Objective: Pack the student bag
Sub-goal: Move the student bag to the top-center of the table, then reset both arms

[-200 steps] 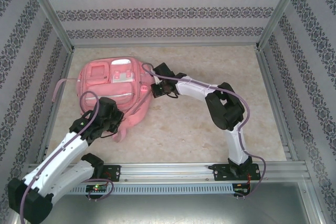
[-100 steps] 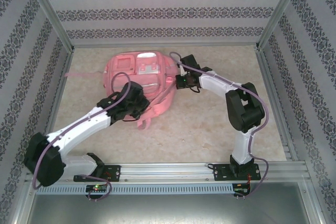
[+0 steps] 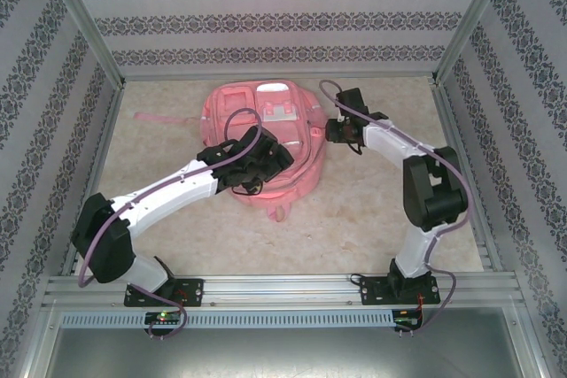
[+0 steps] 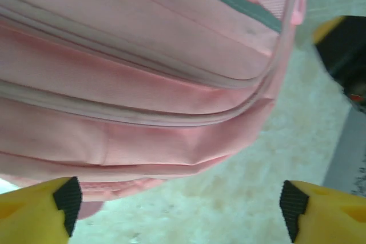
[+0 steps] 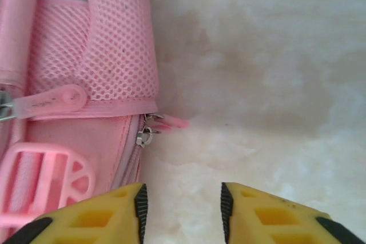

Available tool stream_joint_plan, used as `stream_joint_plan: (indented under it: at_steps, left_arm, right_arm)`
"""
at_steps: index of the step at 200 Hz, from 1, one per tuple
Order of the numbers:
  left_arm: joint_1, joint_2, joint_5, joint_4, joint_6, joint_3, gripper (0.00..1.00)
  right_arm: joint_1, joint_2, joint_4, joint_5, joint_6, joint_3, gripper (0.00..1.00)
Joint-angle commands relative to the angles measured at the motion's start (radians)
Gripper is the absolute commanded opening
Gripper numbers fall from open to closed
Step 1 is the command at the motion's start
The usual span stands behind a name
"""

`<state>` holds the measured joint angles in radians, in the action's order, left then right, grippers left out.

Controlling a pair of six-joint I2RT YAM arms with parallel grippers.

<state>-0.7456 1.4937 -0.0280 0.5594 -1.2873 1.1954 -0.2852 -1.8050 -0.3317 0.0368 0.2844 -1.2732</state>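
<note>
Letting go of the student bag [image 3: 266, 108]!
Narrow right end effector [image 5: 182, 207] just behind zip pull [image 5: 168, 122]; wide left end effector [image 4: 178, 207] above the bag, holding nothing.

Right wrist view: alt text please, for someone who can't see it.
The student bag lies at left on a pale marbled table, its mesh side pocket above a metal zip slider. The right gripper is at the bottom, jaws parted with nothing between them, just right of that zip.

Left claw [image 4: 180, 210] spread wide; right claw [image 5: 183, 212] parted narrowly.
</note>
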Motion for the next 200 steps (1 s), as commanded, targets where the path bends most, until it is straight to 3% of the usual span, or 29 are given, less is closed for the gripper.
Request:
stream_joint_plan:
  at_steps: [1, 18, 31, 55, 70, 92, 108, 132, 150, 174, 200]
  left_arm:
    - [0.032, -0.069, 0.111, 0.204, 0.085, 0.005, 0.95]
    - [0.076, -0.139, 0.192, 0.294, 0.131, -0.013, 0.95]
    - [0.123, -0.208, 0.264, 0.33, 0.178, -0.042, 0.95]
    - [0.274, -0.351, 0.392, 0.324, 0.302, -0.13, 0.95]
    - [0.363, -0.438, 0.522, 0.252, 0.408, -0.212, 0.97]
    - [0.461, -0.529, 0.707, 0.072, 0.565, -0.359, 1.0]
    - [0.507, -0.547, 0.764, -0.127, 0.72, -0.472, 1.0]
    - [0.568, -0.487, 0.764, -0.411, 0.873, -0.594, 1.0]
    - [0.625, -0.372, 0.66, -0.583, 0.967, -0.636, 1.0]
    - [0.654, -0.176, 0.596, -0.754, 1.079, -0.628, 1.0]
    - [0.662, -0.037, 0.529, -0.976, 1.168, -0.645, 1.0]
  right_arm:
    - [0.001, 0.106, 0.043, 0.038, 0.012, 0.054, 0.42]
    - [0.0, 0.183, 0.054, 0.048, 0.024, 0.115, 0.44]
    - [0.001, 0.256, 0.064, 0.071, 0.024, 0.17, 0.52]
    - [0.004, 0.401, 0.076, 0.159, 0.007, 0.275, 0.59]
    - [0.013, 0.492, 0.075, 0.232, 0.004, 0.336, 0.7]
    - [0.061, 0.62, 0.109, 0.244, -0.001, 0.43, 0.97]
    - [0.1, 0.707, 0.217, 0.226, -0.017, 0.533, 0.98]
    - [0.109, 0.808, 0.505, 0.266, -0.13, 0.751, 0.98]
    - [0.12, 0.81, 0.631, 0.319, -0.176, 0.855, 0.98]
    - [0.173, 0.717, 0.692, 0.345, -0.152, 0.874, 0.98]
    - [0.198, 0.564, 0.936, 0.311, -0.158, 0.902, 0.98]
